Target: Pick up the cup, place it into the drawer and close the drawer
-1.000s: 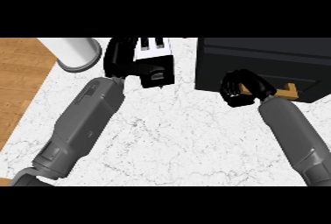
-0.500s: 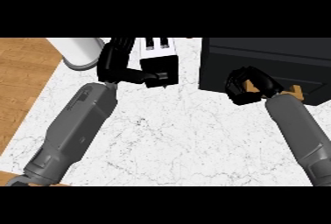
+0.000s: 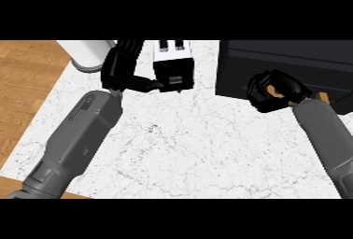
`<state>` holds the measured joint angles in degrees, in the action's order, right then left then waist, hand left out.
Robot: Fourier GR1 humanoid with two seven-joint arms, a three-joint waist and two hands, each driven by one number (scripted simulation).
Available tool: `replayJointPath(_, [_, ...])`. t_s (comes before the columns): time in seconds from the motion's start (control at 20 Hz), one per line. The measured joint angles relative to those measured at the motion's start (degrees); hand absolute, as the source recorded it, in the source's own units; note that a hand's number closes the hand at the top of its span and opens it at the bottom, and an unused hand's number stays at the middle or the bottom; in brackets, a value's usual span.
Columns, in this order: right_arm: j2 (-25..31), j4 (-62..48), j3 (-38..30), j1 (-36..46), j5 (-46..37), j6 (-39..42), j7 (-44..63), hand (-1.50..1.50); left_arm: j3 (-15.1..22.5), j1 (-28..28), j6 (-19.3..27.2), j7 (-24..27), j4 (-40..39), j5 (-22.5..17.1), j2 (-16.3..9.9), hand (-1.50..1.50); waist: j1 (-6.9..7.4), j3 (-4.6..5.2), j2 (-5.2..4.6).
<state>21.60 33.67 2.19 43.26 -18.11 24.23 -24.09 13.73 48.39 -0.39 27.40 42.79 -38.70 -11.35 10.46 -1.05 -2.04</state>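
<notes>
Meanwhile the left hand [image 3: 127,65] has stayed at the toaster, fingers curled; the right hand [image 3: 274,89] stays curled, empty.

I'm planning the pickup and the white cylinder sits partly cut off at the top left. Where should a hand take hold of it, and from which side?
Grip the white cylinder round its curved side wall, coming from its right, where the left hand already is, fingers curled. The cylinder seems to stand upright with a smooth round wall, and no handle shows; its top is out of view, so a side wrap looks the safer choice.

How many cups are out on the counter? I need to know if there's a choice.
0 in view: the white thing at the counter's far left edge, just left of the left hand, is a large cylinder. Some could be hidden behind the black drawer unit.
</notes>
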Motion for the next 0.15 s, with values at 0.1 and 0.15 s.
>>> replayJointPath(0.1, [0.4, 0.5, -0.2, -0.3, 0.6, 1.2, 0.2, 1.5, 0.0, -0.5, -0.4, 0.0, 0.3, -0.1, -0.2, -1.5, 0.29, -0.06, -0.11])
replayJointPath(0.15, [0.5, 0.8, -0.3, -0.4, 0.9, 1.6, 0.3, 1.5, 0.0, -0.6, -0.5, 0.1, 0.4, -0.1, -0.2, -1.5, 0.36, -0.1, -0.17])
